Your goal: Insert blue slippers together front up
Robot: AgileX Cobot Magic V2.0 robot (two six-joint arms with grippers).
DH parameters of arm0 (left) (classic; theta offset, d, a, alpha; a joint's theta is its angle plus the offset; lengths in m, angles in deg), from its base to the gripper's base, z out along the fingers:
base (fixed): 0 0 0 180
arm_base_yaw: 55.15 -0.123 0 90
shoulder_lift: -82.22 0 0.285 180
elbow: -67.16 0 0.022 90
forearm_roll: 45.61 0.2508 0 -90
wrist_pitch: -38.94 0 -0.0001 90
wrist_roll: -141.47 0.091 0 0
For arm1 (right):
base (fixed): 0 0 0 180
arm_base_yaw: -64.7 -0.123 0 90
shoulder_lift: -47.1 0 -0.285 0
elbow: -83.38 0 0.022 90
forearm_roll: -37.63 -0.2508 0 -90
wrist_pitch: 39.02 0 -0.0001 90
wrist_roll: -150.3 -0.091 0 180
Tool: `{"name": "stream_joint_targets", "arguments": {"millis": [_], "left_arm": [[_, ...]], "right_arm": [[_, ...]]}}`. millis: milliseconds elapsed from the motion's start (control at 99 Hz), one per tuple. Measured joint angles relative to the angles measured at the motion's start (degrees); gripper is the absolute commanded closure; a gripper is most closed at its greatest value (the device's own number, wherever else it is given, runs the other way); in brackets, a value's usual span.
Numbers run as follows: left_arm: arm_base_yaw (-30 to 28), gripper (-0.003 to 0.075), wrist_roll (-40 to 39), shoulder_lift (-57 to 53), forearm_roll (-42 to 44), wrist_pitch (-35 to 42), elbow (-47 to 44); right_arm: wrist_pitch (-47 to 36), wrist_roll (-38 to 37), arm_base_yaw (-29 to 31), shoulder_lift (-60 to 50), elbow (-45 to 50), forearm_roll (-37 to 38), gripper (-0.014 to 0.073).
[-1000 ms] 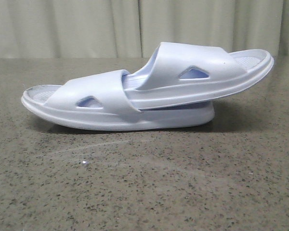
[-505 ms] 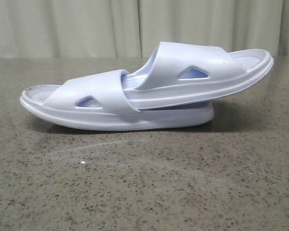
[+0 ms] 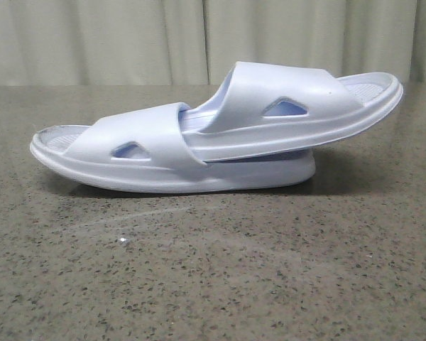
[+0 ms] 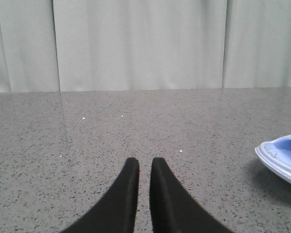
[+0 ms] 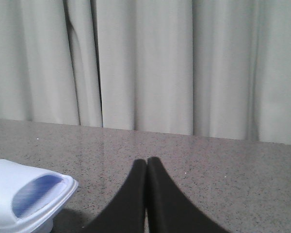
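The slippers (image 3: 213, 135) lay mid-table (image 3: 213, 284), long axis running left to right across the robot's front, and they were nested: the upper slipper (image 3: 298, 106) had its heel pushed under the strap of the lower slipper (image 3: 142, 160), straps facing up. Looked done, by my reckoning. The left gripper (image 4: 144, 167) sat low over bare stone, fingers nearly together with a thin slit between, holding nothing; the pair's end showed off to its side. The right gripper (image 5: 146, 167) was clenched tight and empty too, with the other end just beside it. Neither touched the pair. I couldn't call which arm was nearer.
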Motion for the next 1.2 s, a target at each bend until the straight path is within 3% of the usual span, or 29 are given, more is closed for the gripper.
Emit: {"name": "stream_joint_targets", "arguments": {"millis": [545,657,879,1202], "left_arm": [[0.0,0.0704,0.0,0.0,0.0,0.0,0.0],[0.0,0.0704,0.0,0.0,0.0,0.0,0.0],[0.0,0.0704,0.0,0.0,0.0,0.0,0.0],[0.0,0.0704,0.0,0.0,0.0,0.0,0.0]], "right_arm": [[-0.5,-0.6,0.0,0.0,1.4,2.8,0.0701],[-1.5,-6.2,1.1,0.0,4.1,8.5,0.0701],[-1.7,-27.5,6.4,-0.9,9.6,24.8,0.0701],[0.0,-34.3,7.3,-7.7,11.6,30.7,0.0701]]}}
